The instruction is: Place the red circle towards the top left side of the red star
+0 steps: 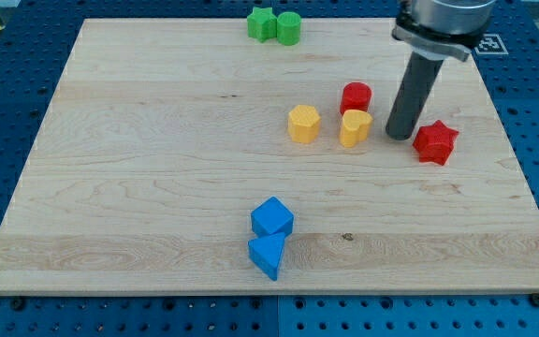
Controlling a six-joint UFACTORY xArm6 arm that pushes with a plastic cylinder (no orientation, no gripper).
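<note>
The red circle (pixel 356 97) is seen on the worktop (pixel 157 168), in the right half toward the view's top, with the yellow heart (pixel 355 128) touching or nearly touching it from below and the yellow hexagon (pixel 303 123) just to the left of that. The red star (pixel 435 141) lies to the lower right of the circle, and my tip (pixel 400 135) is planted between them, just left of the star and right of the heart. No jaws are fitted, so nothing is open, closed or gripped; only pushing is possible. The circle is already placed up and to the left of the star, so the task is judged close to done or done, with at most a small nudge left. The circle is judged light, rigid and smooth, likely to slide readily and to roll off a push that is not centred; contact is best made squarely on its side wall, opposite the wanted direction. The heart could be dragged along if the push is made from below. A green star (pixel 261 23) and green circle (pixel 288 28) rest at the top edge, and a blue cube (pixel 271 217) and blue triangle (pixel 267 254) near the bottom, all well apart.
</note>
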